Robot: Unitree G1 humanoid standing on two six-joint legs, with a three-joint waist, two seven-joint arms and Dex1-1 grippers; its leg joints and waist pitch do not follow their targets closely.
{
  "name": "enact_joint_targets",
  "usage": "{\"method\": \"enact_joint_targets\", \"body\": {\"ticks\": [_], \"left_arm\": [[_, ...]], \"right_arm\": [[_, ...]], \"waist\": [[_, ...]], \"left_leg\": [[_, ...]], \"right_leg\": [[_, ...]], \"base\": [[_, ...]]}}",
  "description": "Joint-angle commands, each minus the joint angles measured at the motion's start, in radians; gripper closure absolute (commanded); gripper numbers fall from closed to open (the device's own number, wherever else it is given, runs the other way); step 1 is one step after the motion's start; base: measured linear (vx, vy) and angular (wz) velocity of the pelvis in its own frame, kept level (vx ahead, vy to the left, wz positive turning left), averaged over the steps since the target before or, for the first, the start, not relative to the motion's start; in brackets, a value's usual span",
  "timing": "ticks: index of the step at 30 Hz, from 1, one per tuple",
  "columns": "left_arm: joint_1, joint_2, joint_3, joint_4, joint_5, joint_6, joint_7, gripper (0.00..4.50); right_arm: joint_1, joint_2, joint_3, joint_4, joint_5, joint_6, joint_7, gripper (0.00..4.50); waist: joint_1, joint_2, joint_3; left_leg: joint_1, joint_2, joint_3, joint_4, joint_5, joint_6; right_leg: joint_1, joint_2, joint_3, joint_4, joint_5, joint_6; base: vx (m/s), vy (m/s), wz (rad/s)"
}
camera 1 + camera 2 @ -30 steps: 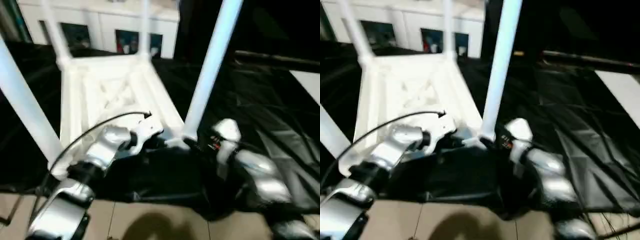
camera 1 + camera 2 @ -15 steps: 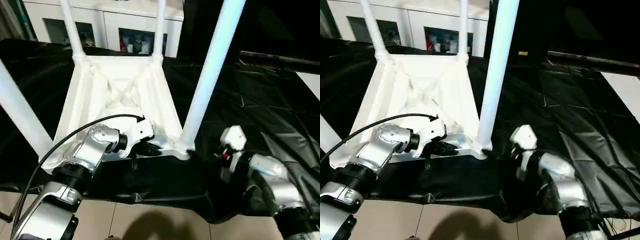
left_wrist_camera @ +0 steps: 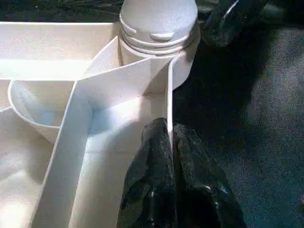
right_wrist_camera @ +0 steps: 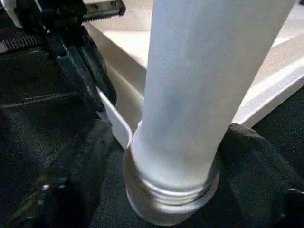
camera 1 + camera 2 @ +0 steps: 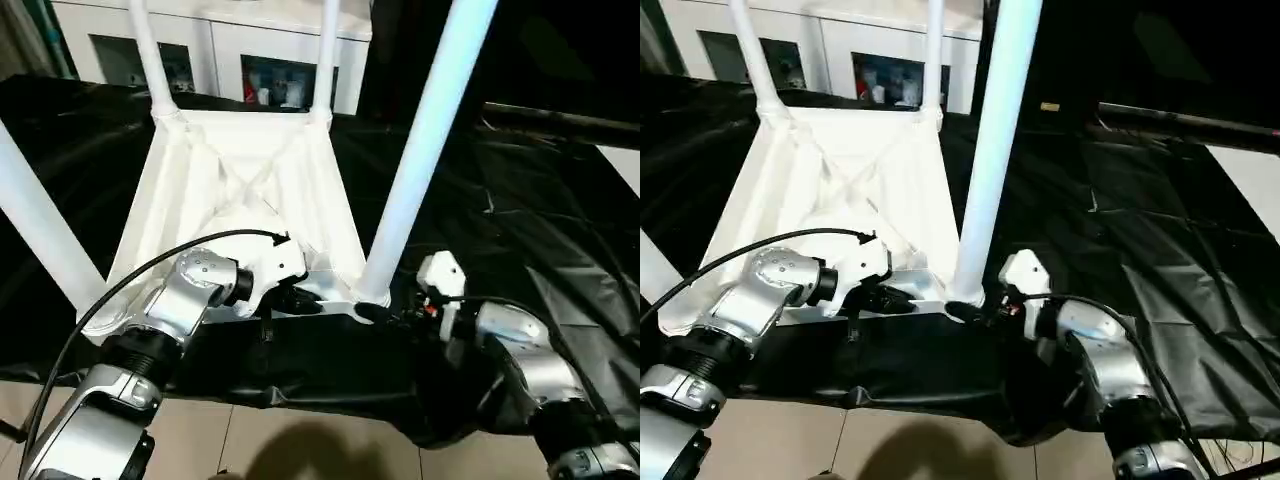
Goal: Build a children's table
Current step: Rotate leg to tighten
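The small white plastic children's table point(image 5: 240, 190) lies upside down on the large work table draped in black sheeting point(image 5: 520, 200), its ribbed underside facing up and its four long white tubular legs standing upright from the rounded corner sockets. The nearest leg on the right, a tall white tube point(image 5: 425, 140), rises from the front corner socket point(image 3: 159, 33) at the near edge of the tabletop. The left gripper point(image 3: 170, 142) is pinched closed on the thin white rim wall of the tabletop point(image 3: 169, 99), one black finger on each side of it, just beside that corner socket. The right gripper point(image 4: 171, 156) sits at the base of the same leg, its two black fingers point(image 4: 90, 156) spread wide to either side of the tube just above the ringed collar where it enters the socket; whether the fingers actually touch the leg cannot be told. Both silver forearms reach in from the near edge of the black cloth. Behind the work table stands a white cabinet with glass doors point(image 5: 250, 50), and pale floor tiles point(image 5: 300, 450) show below the cloth's hanging edge
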Motion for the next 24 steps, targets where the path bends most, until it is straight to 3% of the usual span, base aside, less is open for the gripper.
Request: {"method": "enact_joint_targets", "body": {"ticks": [1,11,17,21,24], "left_arm": [[0.034,-0.012,-0.032,0.009,-0.005,0.0,-0.022,4.5],[0.04,-0.004,-0.032,0.004,-0.004,0.003,-0.028,4.5],[0.031,-0.028,-0.03,0.024,0.003,0.008,0.007,4.5],[0.019,-0.068,-0.027,0.05,0.014,0.012,0.069,4.5],[-0.01,-0.145,-0.031,0.095,0.034,0.022,0.166,4.5]], "right_arm": [[-0.021,-0.006,0.008,0.019,-0.019,-0.006,0.016,1.26],[-0.036,0.006,0.004,0.052,-0.015,-0.028,0.022,2.1],[-0.03,0.037,-0.015,0.082,-0.029,-0.023,-0.066,2.35],[-0.025,0.067,-0.02,0.105,-0.058,-0.025,-0.158,2.44],[-0.011,0.119,-0.017,0.106,-0.078,-0.016,-0.249,2.47]], "waist": [[-0.001,-0.004,-0.052],[-0.001,-0.001,-0.054],[-0.003,0.002,-0.052],[-0.009,0.005,-0.047],[-0.014,0.006,-0.045]], "left_leg": [[0.003,0.003,0.012,-0.055,-0.229,0.046],[0.004,0.003,0.013,-0.052,-0.219,0.046],[0.006,0.003,0.013,-0.054,-0.243,0.038],[0.009,0.003,0.009,-0.062,-0.326,0.009],[0.011,0.002,0.005,-0.065,-0.362,-0.002]], "right_leg": [[0.047,-0.033,0.024,-0.058,-0.16,-0.21],[0.048,-0.032,0.024,-0.054,-0.137,-0.217],[0.045,-0.032,0.024,-0.057,-0.159,-0.219],[0.041,-0.034,0.024,-0.073,-0.304,-0.18],[0.036,-0.034,0.024,-0.082,-0.368,-0.155]], "base": [[0.0,0.0,0.0],[0.0,0.0,0.0],[0.0,0.0,0.0],[0.0,0.0,0.0],[0.0,0.0,0.0]]}}
